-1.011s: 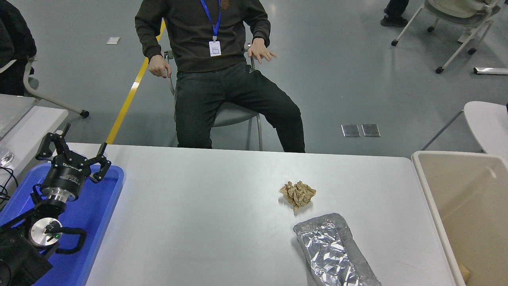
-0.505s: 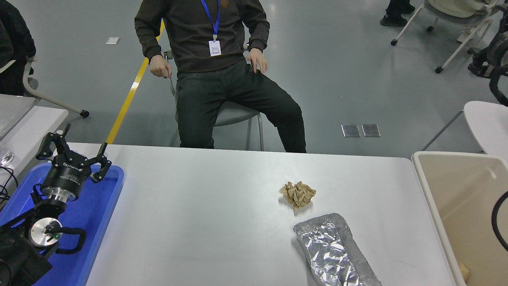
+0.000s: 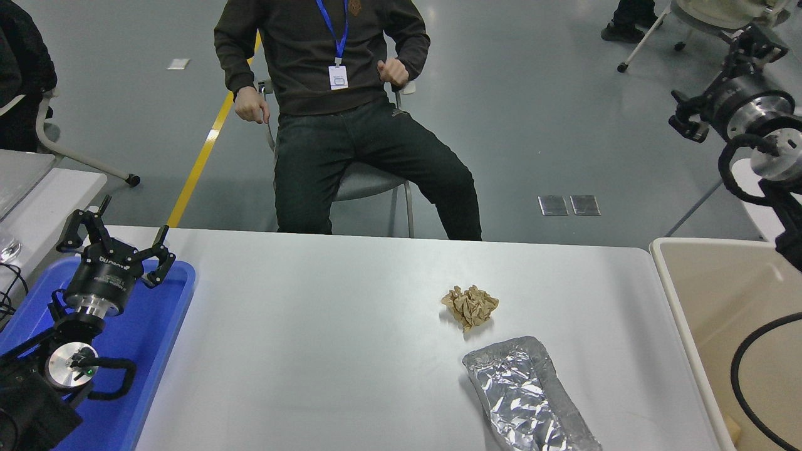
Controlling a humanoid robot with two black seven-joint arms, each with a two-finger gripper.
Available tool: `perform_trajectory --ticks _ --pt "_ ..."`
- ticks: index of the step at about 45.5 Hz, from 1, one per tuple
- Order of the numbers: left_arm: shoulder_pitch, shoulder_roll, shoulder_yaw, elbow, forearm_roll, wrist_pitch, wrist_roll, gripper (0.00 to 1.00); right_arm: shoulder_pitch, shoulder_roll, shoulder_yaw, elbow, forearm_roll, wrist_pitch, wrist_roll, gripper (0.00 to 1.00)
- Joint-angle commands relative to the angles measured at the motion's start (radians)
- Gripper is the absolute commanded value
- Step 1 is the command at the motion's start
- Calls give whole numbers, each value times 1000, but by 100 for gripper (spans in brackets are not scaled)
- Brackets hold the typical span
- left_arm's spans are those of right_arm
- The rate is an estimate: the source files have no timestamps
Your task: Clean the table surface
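The white table surface (image 3: pixel 313 338) carries a crumpled brown paper ball (image 3: pixel 470 305) right of centre and a crinkled silver foil container (image 3: pixel 526 398) just in front of it. My right gripper (image 3: pixel 707 67) hangs open and empty, high at the right edge, far above and to the right of both items. My left gripper (image 3: pixel 133 216) is parked open over the blue tray (image 3: pixel 160 326) at the lower left, holding nothing.
A beige bin (image 3: pixel 665 275) stands against the table's right end, with a black cable of the right arm looping over it. A person sits on a chair (image 3: pixel 366 181) at the far side, hands off the table. Other tables sit at both side edges.
My right arm has come into view at the right edge and moved inward to the left. The person's hand lifted from the thigh to the waist. Paper and foil have not moved.
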Motion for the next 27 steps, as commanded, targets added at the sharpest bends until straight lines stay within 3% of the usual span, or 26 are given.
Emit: perform_trajectory --ticks 1,27 --pt "0 0 0 1 0 0 0 100 -142 49 126 41 -6 51 91 99" --pt "0 0 0 1 0 0 0 100 -347 80 136 33 -7 175 269 99"
